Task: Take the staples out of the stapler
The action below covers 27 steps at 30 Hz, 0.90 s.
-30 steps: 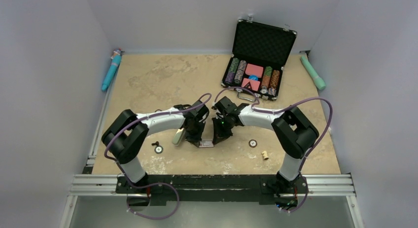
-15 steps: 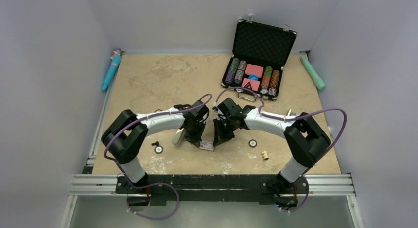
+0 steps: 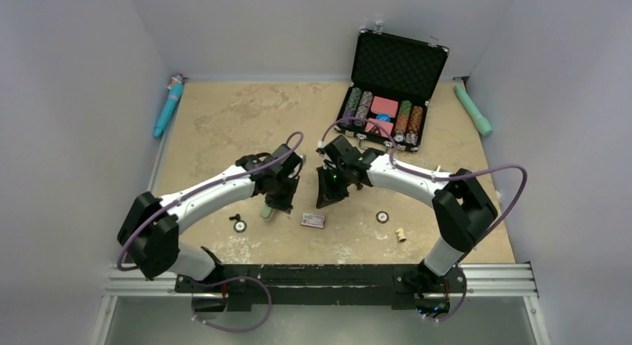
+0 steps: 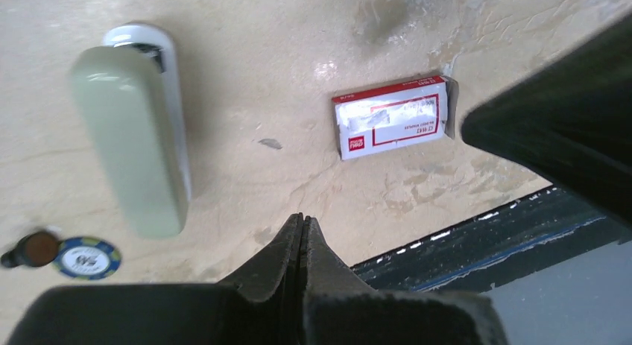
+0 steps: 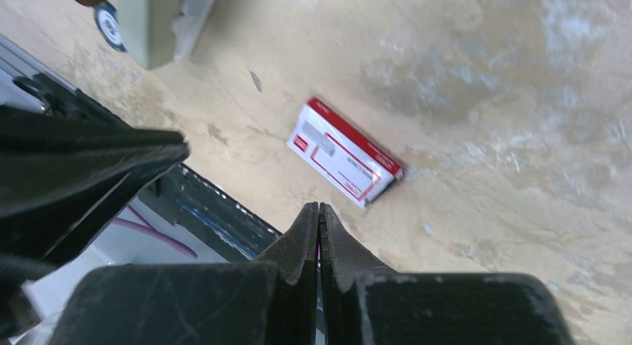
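The stapler (image 4: 134, 129) is a pale greenish oblong with a white underpart, lying flat on the table (image 3: 223, 129); the top view has the stapler (image 3: 268, 209) just left of centre. A tiny grey bit (image 4: 270, 143) that looks like the staples lies between it and a red-and-white box (image 4: 393, 115). My left gripper (image 4: 302, 218) hangs shut and empty above the table, to the right of the stapler. My right gripper (image 5: 319, 207) is also shut and empty, hovering near the box (image 5: 344, 153). From above, the left gripper (image 3: 286, 204) and right gripper (image 3: 326, 200) face each other.
The small box (image 3: 313, 220) lies between the arms. Poker chips (image 3: 240, 226) (image 3: 382, 217), a dark screw (image 3: 233, 217) and a tan peg (image 3: 401, 234) dot the near table. An open chip case (image 3: 387, 99) stands far right. Teal tubes (image 3: 168, 106) (image 3: 473, 110) line the sides.
Both grippers have lifted and drawn back from the small box, leaving it uncovered on the table. The left arm's elbow has swung out to the left.
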Available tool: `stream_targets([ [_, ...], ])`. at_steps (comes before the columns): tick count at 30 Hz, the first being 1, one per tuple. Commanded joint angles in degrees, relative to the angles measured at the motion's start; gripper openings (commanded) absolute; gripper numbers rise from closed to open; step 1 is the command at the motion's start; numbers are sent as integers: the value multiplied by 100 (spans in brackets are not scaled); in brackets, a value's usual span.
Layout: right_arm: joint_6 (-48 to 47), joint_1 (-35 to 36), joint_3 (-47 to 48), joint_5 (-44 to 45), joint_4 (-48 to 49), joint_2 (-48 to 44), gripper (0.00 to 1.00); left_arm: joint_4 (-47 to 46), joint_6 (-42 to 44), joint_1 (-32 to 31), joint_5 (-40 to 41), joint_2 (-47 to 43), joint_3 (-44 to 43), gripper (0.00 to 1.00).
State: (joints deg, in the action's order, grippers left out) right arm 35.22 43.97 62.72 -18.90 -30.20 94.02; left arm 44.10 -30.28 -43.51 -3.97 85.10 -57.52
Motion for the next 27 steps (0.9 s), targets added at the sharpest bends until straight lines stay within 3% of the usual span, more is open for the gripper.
stream_targets([
  [1, 62, 105, 479, -57, 93, 373, 1, 640, 207, 192, 367, -780, -206, 0],
  [10, 111, 182, 79, -18, 282, 727, 0, 1474, 374, 281, 792, -2282, 9, 0],
  [14, 81, 178, -217, -50, 560, 868, 0, 1400, 345, 279, 947, -2728, 257, 0],
  [27, 127, 182, -560, 102, 753, 988, 0, 1325, 341, 273, 1169, -2889, 310, 0],
])
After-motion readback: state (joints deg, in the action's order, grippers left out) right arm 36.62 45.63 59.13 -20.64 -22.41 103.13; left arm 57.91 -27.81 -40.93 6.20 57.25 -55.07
